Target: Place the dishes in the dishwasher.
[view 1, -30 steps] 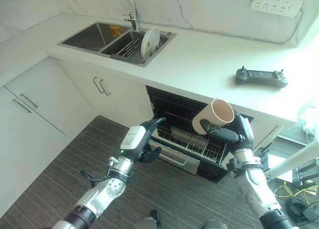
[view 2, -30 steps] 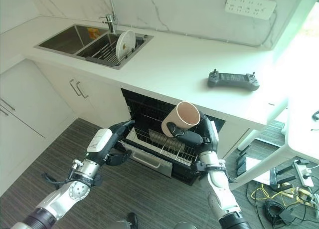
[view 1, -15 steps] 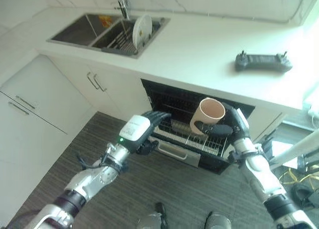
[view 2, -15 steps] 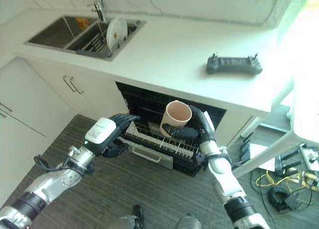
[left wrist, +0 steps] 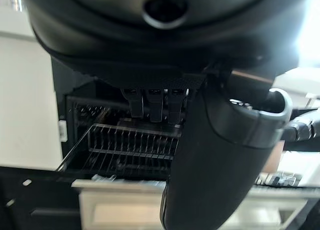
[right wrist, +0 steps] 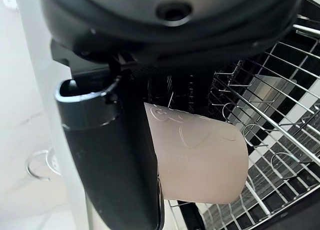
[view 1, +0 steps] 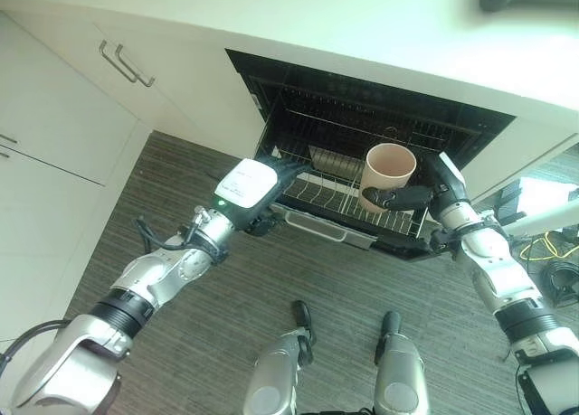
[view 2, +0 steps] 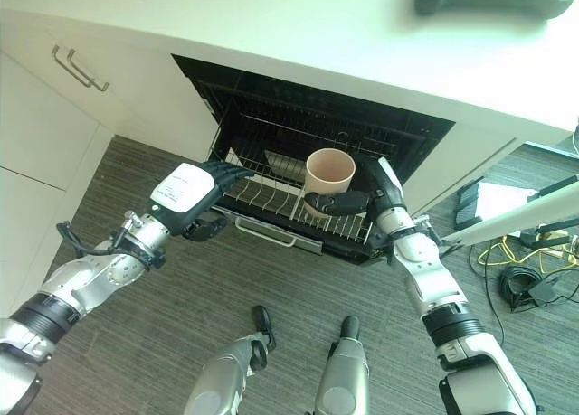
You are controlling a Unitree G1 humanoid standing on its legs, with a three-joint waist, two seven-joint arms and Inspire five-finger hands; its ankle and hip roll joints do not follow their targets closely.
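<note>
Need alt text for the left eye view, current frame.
The right robot hand holds a beige cup, mouth up, over the pulled-out dishwasher rack under a white counter. The left robot hand, fingers straight, reaches to the rack's front left edge, above a striped grey floor.

pale pink cup (view 1: 389,166), white countertop (view 1: 362,22), grey striped floor (view 1: 271,288).

Home kitchen, white countertop (view 1: 362,17), handled cabinets (view 1: 63,108), built-in dishwasher (view 1: 362,135), wire rack (view 1: 335,193)

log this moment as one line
right hand: holds cup over rack | left hand: open at rack front | cup: not yet placed
</note>
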